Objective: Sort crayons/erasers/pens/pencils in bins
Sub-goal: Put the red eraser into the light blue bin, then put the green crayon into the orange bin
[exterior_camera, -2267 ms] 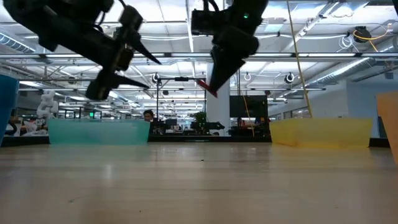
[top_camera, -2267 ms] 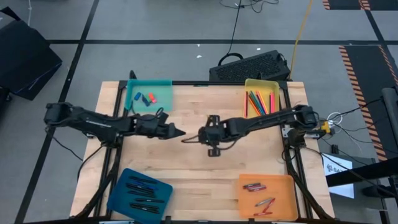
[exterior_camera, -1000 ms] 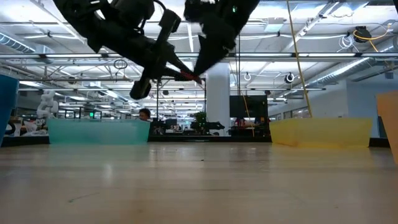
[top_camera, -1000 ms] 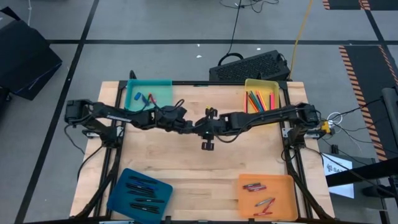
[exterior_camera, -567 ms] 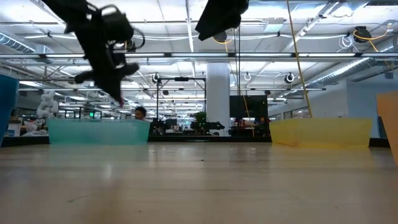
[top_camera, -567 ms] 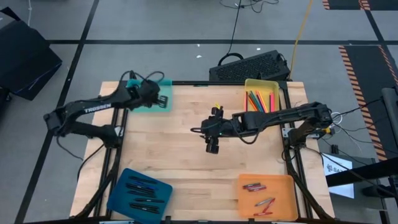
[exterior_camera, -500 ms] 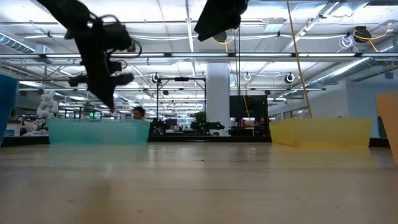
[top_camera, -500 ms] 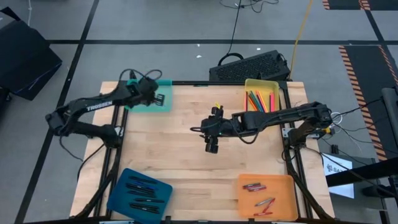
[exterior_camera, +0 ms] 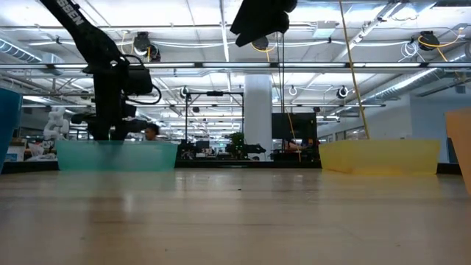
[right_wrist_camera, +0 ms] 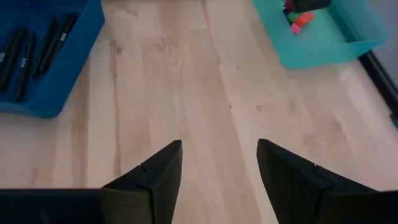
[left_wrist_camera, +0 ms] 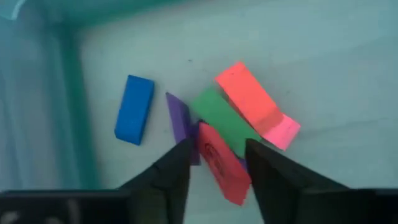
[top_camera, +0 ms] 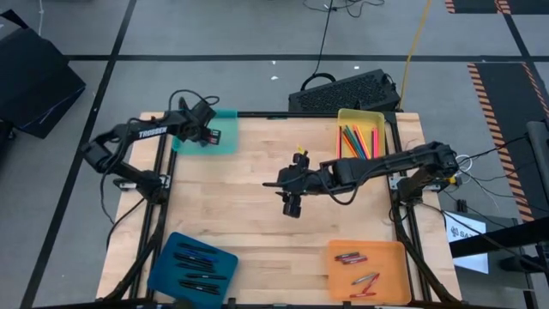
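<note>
Overhead, left gripper (top_camera: pixel 206 135) down inside the teal bin (top_camera: pixel 225 142) at the table's far left corner, fingers spread, a red eraser (left_wrist_camera: pixel 221 163) lying between them among blue (left_wrist_camera: pixel 134 109), green (left_wrist_camera: pixel 219 118), purple (left_wrist_camera: pixel 180 121) and pink (left_wrist_camera: pixel 286 132) erasers. Right gripper (top_camera: pixel 271 183) poised above the bare middle of the wooden table (top_camera: pixel 257 232), jaws apart and holding nothing. Pencils (top_camera: pixel 356 139) in the yellow bin (top_camera: pixel 360 115), pens (top_camera: pixel 193 262) in the dark blue bin (top_camera: pixel 163 266), crayons (top_camera: pixel 356 266) in the orange bin (top_camera: pixel 395 275).

Left gripper (top_camera: pixel 208 136) is covering the teal bin's (top_camera: pixel 225 144) contents from above. In left wrist view, a purple eraser (left_wrist_camera: pixel 180 121) is lying partly hidden behind a finger. Blue bin (right_wrist_camera: pixel 59 93) is running off the frame edge in right wrist view.
</note>
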`<state>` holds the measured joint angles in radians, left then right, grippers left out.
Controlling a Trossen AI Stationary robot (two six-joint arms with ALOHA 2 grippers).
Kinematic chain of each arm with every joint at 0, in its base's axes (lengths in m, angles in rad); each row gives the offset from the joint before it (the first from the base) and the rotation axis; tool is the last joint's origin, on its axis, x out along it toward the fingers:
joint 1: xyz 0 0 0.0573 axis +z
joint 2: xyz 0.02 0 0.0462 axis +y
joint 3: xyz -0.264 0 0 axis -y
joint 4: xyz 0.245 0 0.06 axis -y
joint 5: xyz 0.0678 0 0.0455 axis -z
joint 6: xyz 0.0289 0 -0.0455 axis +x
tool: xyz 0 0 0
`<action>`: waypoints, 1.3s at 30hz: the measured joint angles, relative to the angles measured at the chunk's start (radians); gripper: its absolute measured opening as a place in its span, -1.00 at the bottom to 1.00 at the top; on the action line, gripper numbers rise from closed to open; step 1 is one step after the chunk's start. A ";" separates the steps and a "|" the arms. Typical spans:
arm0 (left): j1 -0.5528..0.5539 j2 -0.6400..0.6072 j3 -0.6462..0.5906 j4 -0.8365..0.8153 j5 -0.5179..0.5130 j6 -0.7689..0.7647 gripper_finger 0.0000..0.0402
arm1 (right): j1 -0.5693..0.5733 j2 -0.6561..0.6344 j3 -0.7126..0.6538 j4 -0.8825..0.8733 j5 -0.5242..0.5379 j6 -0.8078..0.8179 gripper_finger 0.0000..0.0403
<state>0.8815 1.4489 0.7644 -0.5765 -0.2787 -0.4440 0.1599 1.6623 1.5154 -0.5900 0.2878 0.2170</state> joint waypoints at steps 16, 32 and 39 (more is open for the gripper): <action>-0.280 0.014 0.248 0.206 0.204 0.090 0.15 | -0.072 -0.020 -0.001 -0.037 0.026 0.057 0.00; -0.288 0.778 1.127 -0.179 0.384 0.308 0.14 | -0.120 -0.108 -0.001 -0.104 -0.031 0.070 0.00; -0.237 0.931 1.279 -0.172 0.413 0.428 0.14 | -0.088 -0.124 -0.001 -0.175 -0.037 0.157 0.00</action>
<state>0.6448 2.3796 2.0435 -0.7483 0.1341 -0.0156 0.0722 1.5379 1.5146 -0.7651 0.2505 0.3740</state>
